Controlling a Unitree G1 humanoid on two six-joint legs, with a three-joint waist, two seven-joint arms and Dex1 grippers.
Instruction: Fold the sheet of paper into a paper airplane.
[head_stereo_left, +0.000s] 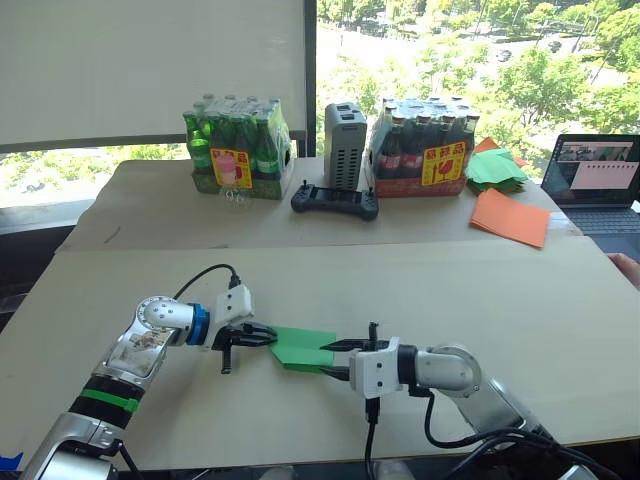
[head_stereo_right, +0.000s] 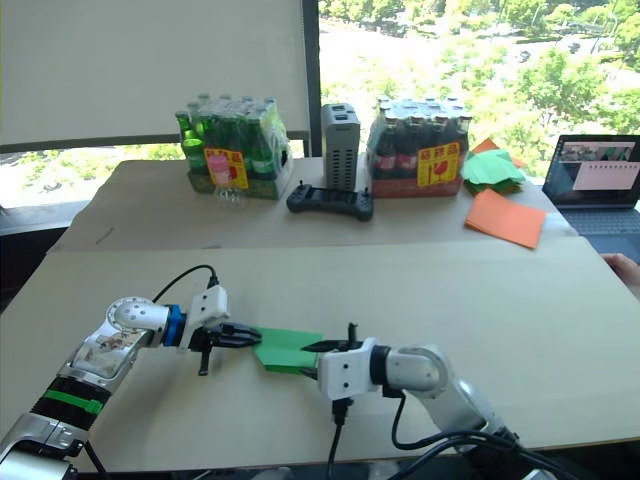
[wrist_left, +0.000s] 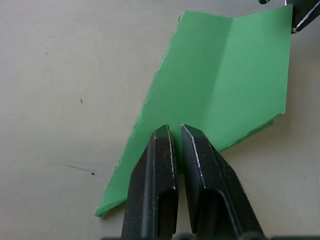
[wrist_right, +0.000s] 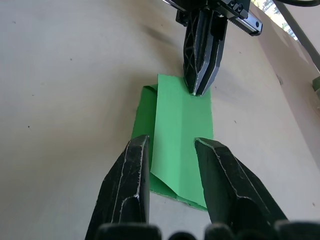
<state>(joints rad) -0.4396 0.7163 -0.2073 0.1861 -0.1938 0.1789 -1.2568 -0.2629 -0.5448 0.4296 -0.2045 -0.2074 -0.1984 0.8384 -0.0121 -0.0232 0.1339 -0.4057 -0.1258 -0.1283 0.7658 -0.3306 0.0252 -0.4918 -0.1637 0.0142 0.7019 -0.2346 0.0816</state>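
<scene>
The sheet of paper (head_stereo_left: 300, 347) lies on the beige table (head_stereo_left: 500, 300) between my two grippers. It is bright green, folded narrow with a lengthwise crease, and its left end is cut to a slant. My left gripper (head_stereo_left: 270, 337) is shut, and its fingertips (wrist_left: 162, 132) touch the sheet's left edge. In the right wrist view the same tips meet the paper's far edge (wrist_right: 197, 92). My right gripper (head_stereo_left: 335, 358) is open, with one finger on each side of the sheet's right end (wrist_right: 180, 150), just above it.
Along the back of the table stand a pack of green bottles (head_stereo_left: 235, 150), a grey box (head_stereo_left: 345, 145) and a pack of dark bottles (head_stereo_left: 420, 150), with a black controller (head_stereo_left: 335, 202) in front. Back right lie orange sheets (head_stereo_left: 510, 217), a pile of green papers (head_stereo_left: 495, 168) and a laptop (head_stereo_left: 595, 180).
</scene>
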